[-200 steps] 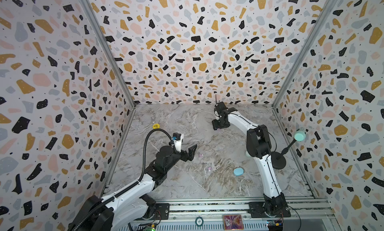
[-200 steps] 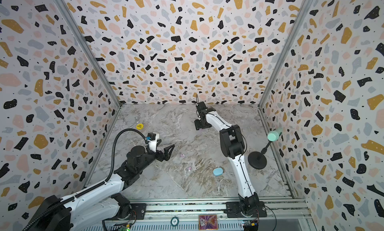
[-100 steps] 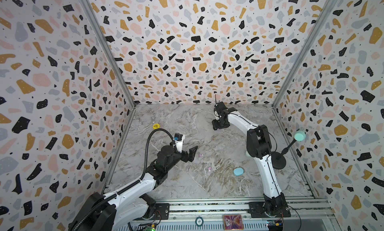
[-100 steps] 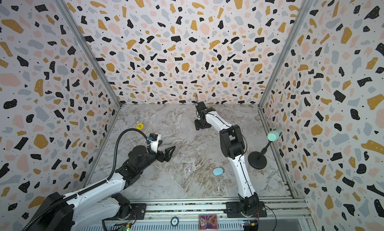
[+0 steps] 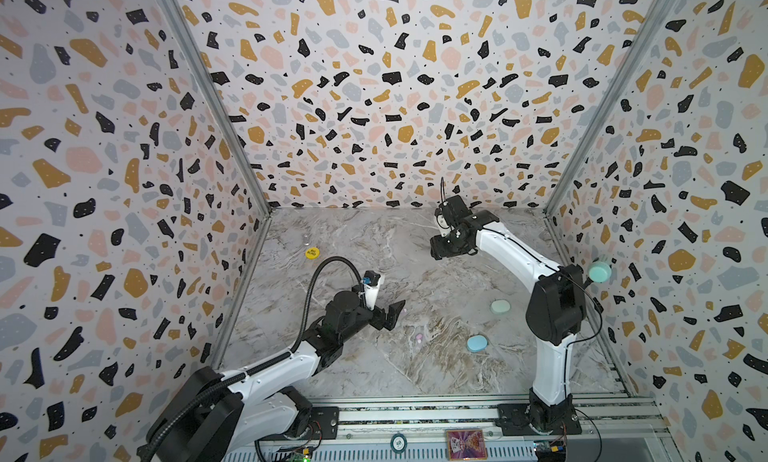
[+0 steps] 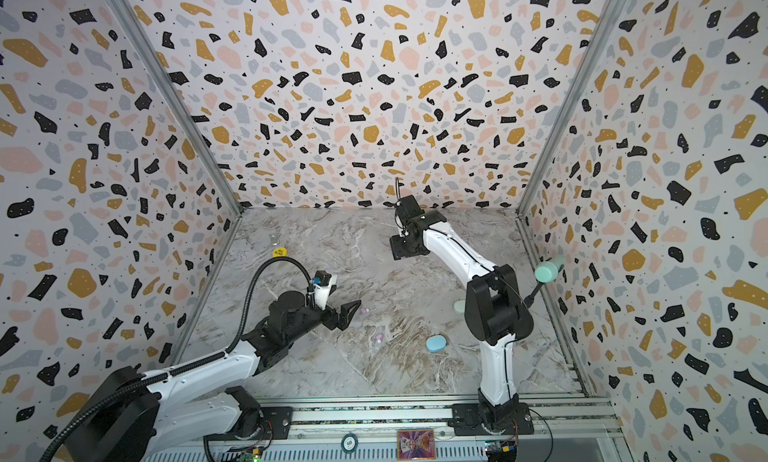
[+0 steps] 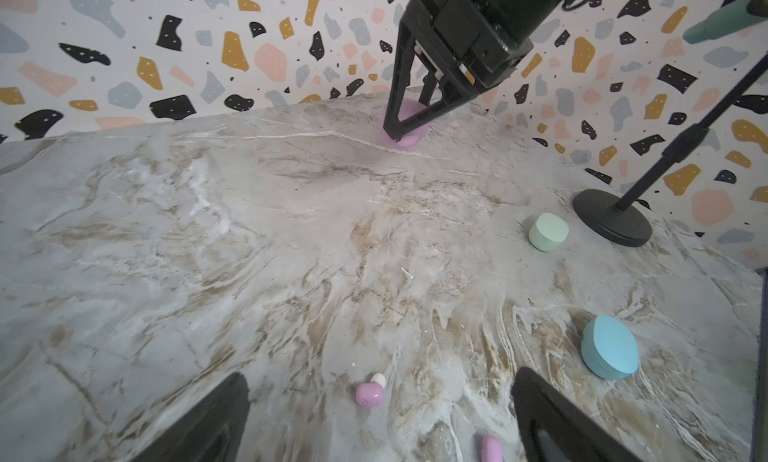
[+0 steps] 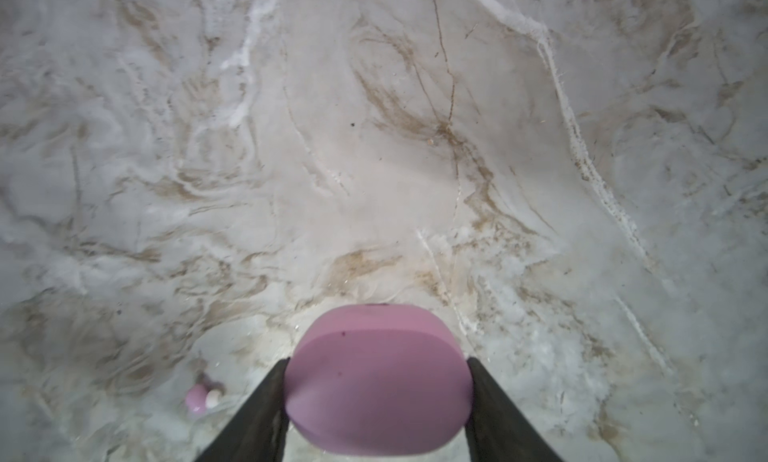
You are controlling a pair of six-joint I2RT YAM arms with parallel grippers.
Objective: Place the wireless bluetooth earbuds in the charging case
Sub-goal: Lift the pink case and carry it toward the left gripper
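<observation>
The right fingers [image 8: 266, 406] clamp the pink case [image 8: 376, 381] at the far middle of the counter [image 5: 365, 239]. The left fingers [image 7: 212, 426] are spread wide, empty, over two pink earbuds [image 7: 368, 394] lying near centre, left of the blue case [image 5: 476, 343] and mint case [image 5: 500, 307].

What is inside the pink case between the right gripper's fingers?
Nothing can be seen inside: the pink case is closed and clamped between the fingers of the right gripper, so its interior is hidden. A pink earbud lies loose on the table.
</observation>
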